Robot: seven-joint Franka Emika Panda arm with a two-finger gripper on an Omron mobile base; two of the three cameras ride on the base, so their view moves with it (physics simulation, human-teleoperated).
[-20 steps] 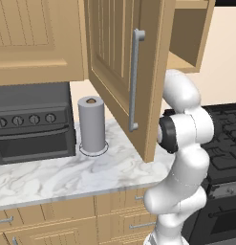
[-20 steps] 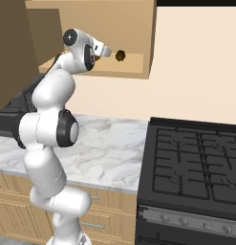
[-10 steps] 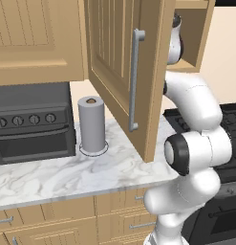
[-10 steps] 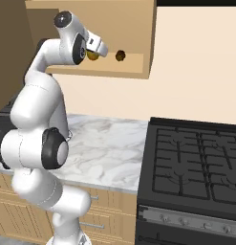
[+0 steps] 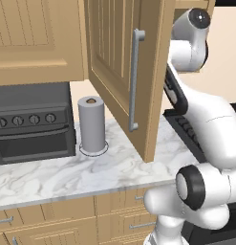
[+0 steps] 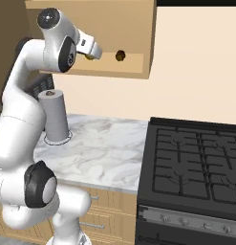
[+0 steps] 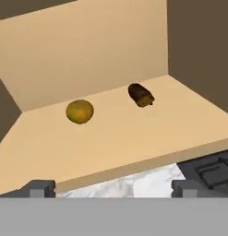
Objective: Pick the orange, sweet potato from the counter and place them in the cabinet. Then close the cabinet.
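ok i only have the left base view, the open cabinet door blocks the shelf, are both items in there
Observer: Yes. The round orange sits on the light-wood cabinet shelf, in the hand view.
Operator: and the sweet potato
Observer: The dark brown sweet potato lies on that shelf too, apart from the orange, nearer the back wall.
Operator: is the end effector holding anything
Observer: No. The end effector is open, its fingertips spread wide with nothing between them, at the shelf's front edge.
Operator: what's below the shelf
Observer: The white-and-grey marbled counter beside a black gas stove.
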